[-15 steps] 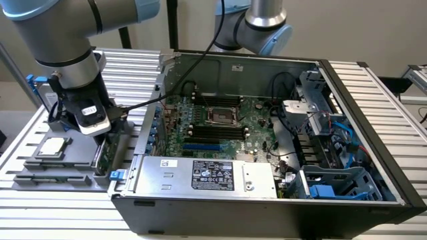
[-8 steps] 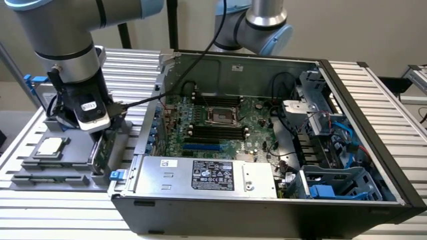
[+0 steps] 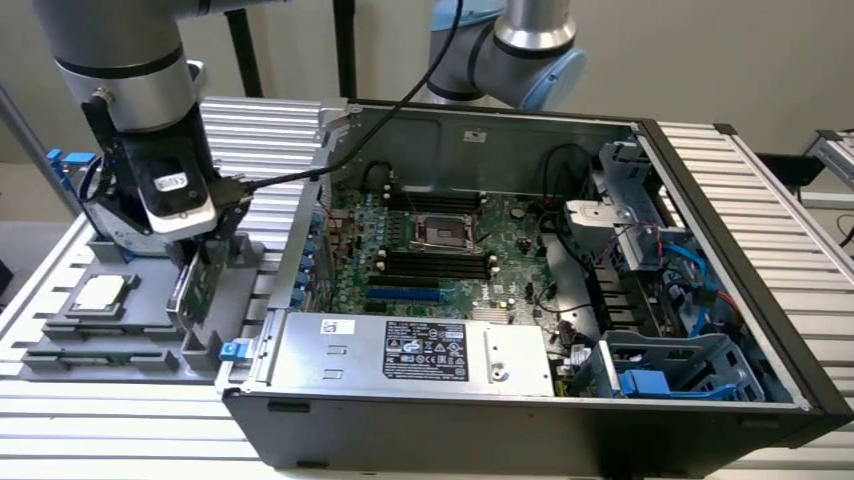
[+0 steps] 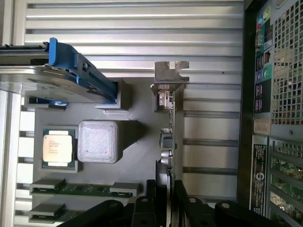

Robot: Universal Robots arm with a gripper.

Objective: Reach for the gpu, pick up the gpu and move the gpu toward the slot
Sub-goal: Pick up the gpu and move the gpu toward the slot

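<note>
Tool [image 4: 164, 194] poised over one end of the gpu [image 4: 166, 142], which stands on edge in a gray tray [image 3: 80, 345] on the desk [image 3: 120, 430]. In the exterior view the tray lies at nine o'clock from the open computer case [image 3: 534, 440]. Whether the tool is clamped on the card or slack, I cannot tell. Likely risks: a weak or off-centre hold lets the thin card slip or tilt; a slanted pull jams it in its groove; its metal bracket [image 4: 169, 75] snags the case wall.

arm [image 3: 127, 60] upright, wrist [image 3: 167, 190] vertical, end effector [image 3: 200, 258] low at the exterior view's left
</note>
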